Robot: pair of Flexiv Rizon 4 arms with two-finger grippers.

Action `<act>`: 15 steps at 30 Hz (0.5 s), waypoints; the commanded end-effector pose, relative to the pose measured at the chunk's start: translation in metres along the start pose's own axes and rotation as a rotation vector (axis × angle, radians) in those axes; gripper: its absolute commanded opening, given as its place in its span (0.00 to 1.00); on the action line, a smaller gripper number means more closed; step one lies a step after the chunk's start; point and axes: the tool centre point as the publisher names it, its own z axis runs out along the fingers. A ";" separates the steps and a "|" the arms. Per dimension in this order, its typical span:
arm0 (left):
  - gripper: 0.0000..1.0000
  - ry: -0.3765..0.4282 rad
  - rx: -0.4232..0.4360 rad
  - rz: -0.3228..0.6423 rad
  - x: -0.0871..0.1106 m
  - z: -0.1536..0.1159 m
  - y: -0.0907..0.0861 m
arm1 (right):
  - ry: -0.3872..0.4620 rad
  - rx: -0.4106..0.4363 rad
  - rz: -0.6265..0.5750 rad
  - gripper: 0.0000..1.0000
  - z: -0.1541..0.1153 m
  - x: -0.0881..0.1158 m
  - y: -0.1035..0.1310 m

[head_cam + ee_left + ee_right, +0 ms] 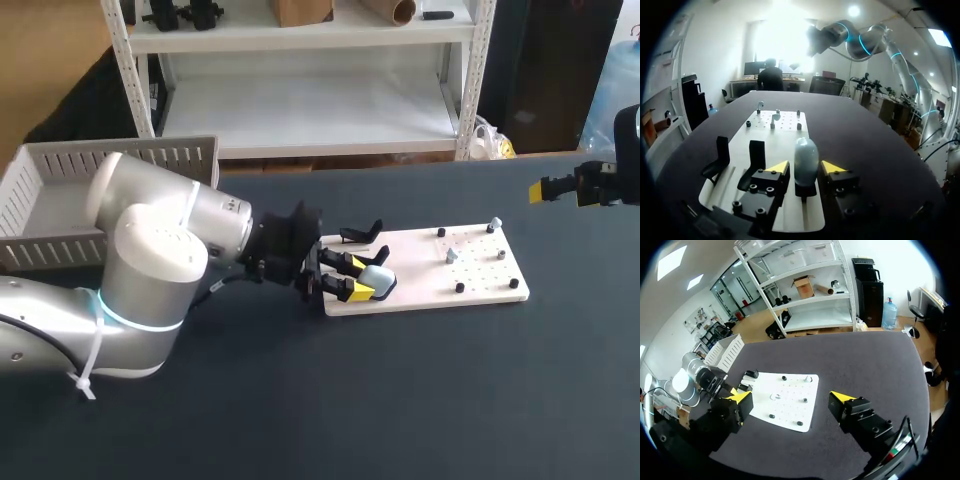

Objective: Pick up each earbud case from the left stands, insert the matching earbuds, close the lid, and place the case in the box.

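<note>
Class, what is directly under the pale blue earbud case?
A black stand, standing on the white rectangular board. The pale blue earbud case covers the stand's top, so their contact is hidden.

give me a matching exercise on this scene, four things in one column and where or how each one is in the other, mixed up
1 earbud case
2 left gripper
3 right gripper
4 box

A open, away from the white board, by the table's right side
B at the table's far left corner
C upright at the white board's left end
D partly open, one finger on either side of the earbud case

Pairs: 1-C, 2-D, 3-A, 4-B
</note>
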 end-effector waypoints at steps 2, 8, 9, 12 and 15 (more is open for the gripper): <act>0.29 -0.003 -0.010 0.004 0.001 0.001 -0.003 | 0.001 -0.005 -0.001 1.00 0.001 0.000 -0.002; 0.00 -0.005 -0.016 0.003 0.002 0.000 -0.005 | 0.001 -0.005 -0.001 1.00 0.001 0.000 -0.002; 0.00 -0.007 -0.018 0.003 0.001 -0.001 -0.005 | 0.001 -0.005 -0.001 1.00 0.001 0.000 -0.002; 0.00 -0.019 -0.030 0.011 -0.002 -0.008 -0.006 | 0.001 -0.005 -0.001 1.00 0.001 0.000 -0.002; 0.00 -0.039 -0.044 0.028 -0.008 -0.019 -0.007 | 0.001 -0.005 -0.001 1.00 0.001 0.000 -0.002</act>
